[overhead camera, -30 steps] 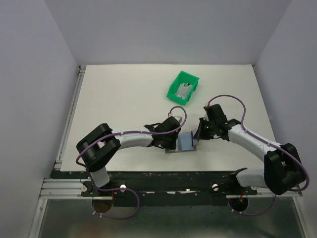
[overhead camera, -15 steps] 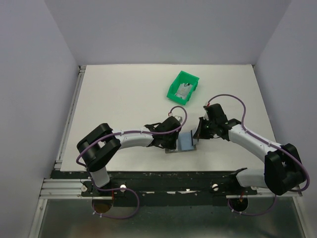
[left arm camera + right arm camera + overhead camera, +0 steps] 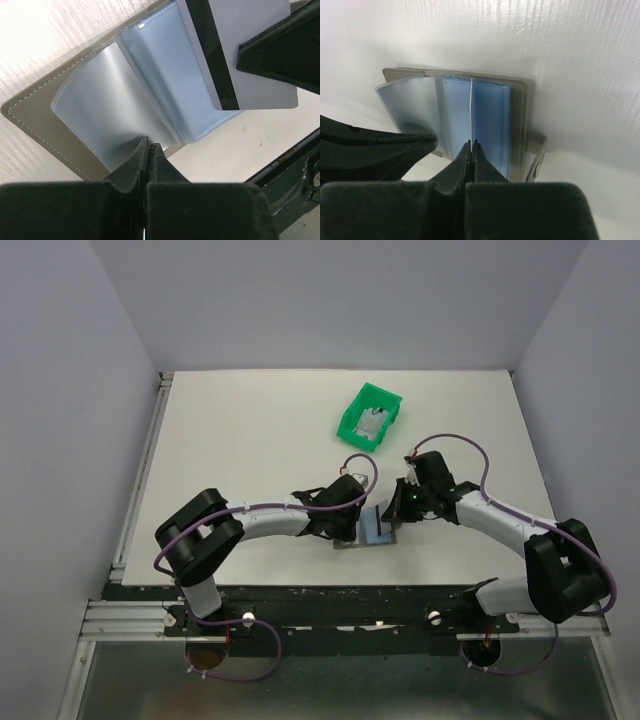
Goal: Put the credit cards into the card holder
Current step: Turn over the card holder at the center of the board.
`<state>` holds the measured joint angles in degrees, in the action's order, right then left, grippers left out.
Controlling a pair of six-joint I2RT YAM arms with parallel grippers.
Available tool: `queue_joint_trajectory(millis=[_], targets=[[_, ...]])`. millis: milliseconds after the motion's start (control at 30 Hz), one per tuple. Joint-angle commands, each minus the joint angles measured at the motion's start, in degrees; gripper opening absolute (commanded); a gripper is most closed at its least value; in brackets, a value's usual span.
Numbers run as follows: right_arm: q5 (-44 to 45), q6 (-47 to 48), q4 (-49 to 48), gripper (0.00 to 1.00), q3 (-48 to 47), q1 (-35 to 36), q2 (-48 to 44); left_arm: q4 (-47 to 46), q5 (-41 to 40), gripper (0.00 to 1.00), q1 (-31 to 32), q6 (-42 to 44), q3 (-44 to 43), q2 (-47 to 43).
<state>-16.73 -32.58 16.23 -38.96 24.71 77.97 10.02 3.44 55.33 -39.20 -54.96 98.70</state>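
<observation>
Stiff, slick card (image 3: 235, 20) clenched by its end in right gripper (image 3: 471, 144); left gripper (image 3: 148, 143) pinches floppy sleeve (image 3: 95, 110) of holder (image 3: 517, 125), mid near edge of bench.

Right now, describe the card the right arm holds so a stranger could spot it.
At the table's near edge, centred, lies the open card holder. Above its clear blue sleeves, the right fingers pinch the card: opaque whitish, one black stripe.
</observation>
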Motion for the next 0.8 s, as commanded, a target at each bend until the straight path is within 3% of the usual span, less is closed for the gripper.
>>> queue_joint_trajectory(millis=[0,333,767], targets=[[-1.55,-0.56,-1.64,0.0,0.82,0.34,0.43,1.05,-1.07,0.0,-0.14,0.44,-1.03,0.97],[8.73,1.73,8.02,0.0,-1.65,0.34,-4.93,1.14,-1.07,0.0,-0.22,0.79,-0.94,0.89],[5.75,2.17,6.36,0.0,-1.03,0.34,-4.24,1.23,-0.98,0.0,-0.14,0.79,-1.2,0.89]])
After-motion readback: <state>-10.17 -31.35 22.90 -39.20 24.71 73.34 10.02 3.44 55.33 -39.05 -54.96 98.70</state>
